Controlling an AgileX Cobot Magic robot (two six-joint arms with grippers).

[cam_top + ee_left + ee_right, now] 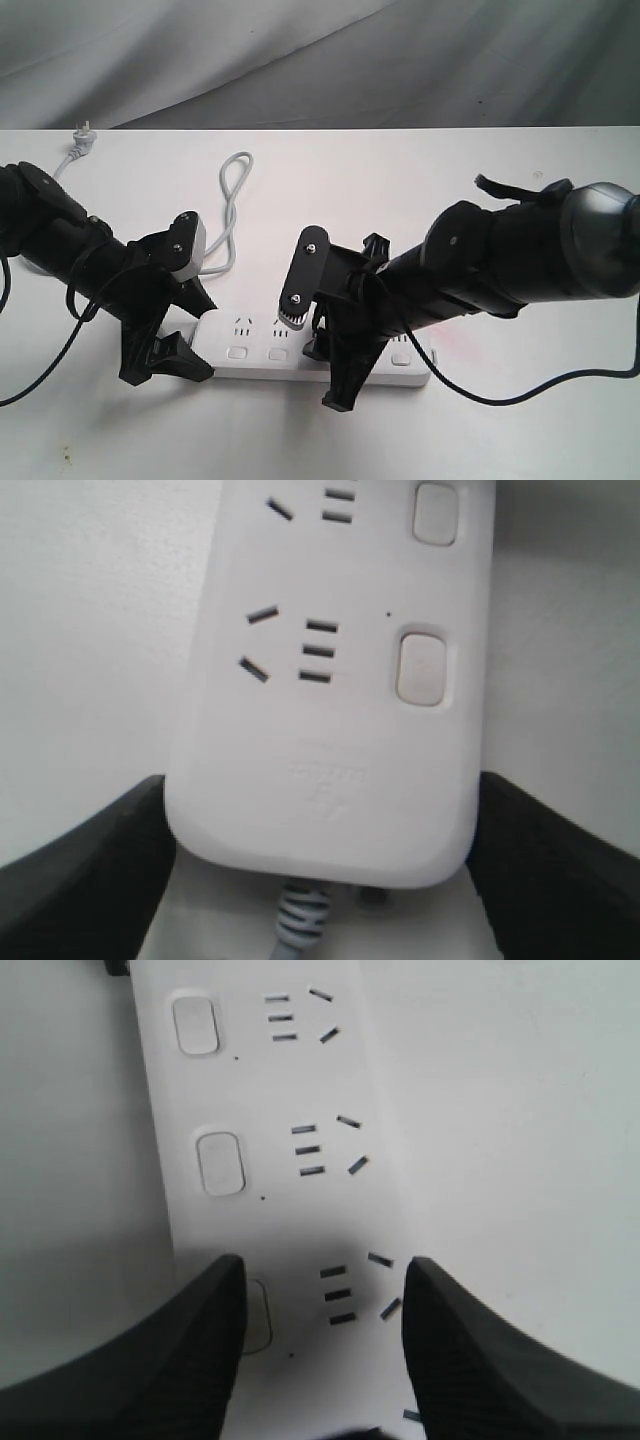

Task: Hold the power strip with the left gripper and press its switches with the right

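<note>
The white power strip (260, 340) lies flat near the table's middle. My left gripper (203, 338) is shut on its cord end, and in the left wrist view both black fingers (95, 865) press the strip's (330, 740) sides. Two switches (421, 667) show there, and the grey cord (300, 920) leaves between the fingers. My right gripper (318, 360) hovers open over the strip's middle. In the right wrist view one finger (170, 1360) overlaps a switch (262, 1315), and two more switches (220, 1163) lie beyond. Whether it touches I cannot tell.
The grey cord (232, 200) loops behind the strip and runs to its plug (82, 135) at the table's far left edge. A black cable (560, 380) from the right arm trails across the table at the right. Grey cloth hangs behind the table.
</note>
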